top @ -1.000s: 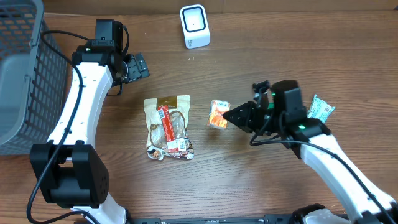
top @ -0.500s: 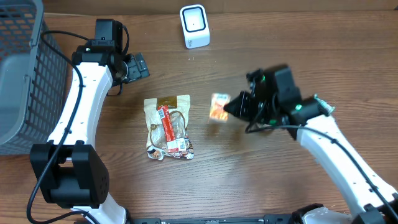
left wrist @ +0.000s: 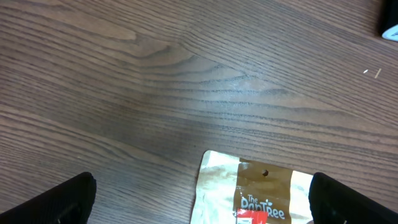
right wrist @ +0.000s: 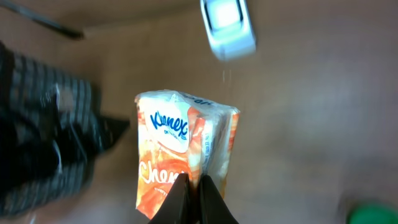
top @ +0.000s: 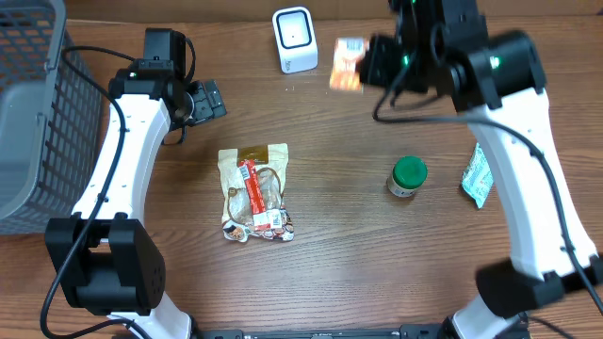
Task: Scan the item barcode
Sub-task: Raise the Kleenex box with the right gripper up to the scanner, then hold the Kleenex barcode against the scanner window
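Holding a small orange-and-white Kleenex tissue pack (right wrist: 185,149) by its lower edge, the right gripper (top: 366,64) sits high in the upper middle of the overhead frame, its jaws pinched tight on the pack. The pack hangs clear of the table (top: 377,264), just right of the white scanner (top: 295,40) that stands at the top edge; the two are near but apart. In the right wrist view the scanner is a blurred pale shape above the pack, and the printed brand face is turned to the camera. A pale patch on the pack's upper end in the overhead view may be a barcode label, but it is too blurred to say.

The left gripper (top: 209,98) hangs in the upper left, jaws spread wide with nothing between them. A tan snack pouch (top: 254,193) lies flat at centre left of the table, and its top edge shows at the bottom of the left wrist view. A green-lidded jar (top: 408,176) stands upright right of centre. A green-and-white packet (top: 478,175) lies near it, apart. A grey mesh basket (top: 38,104) fills the far left edge.
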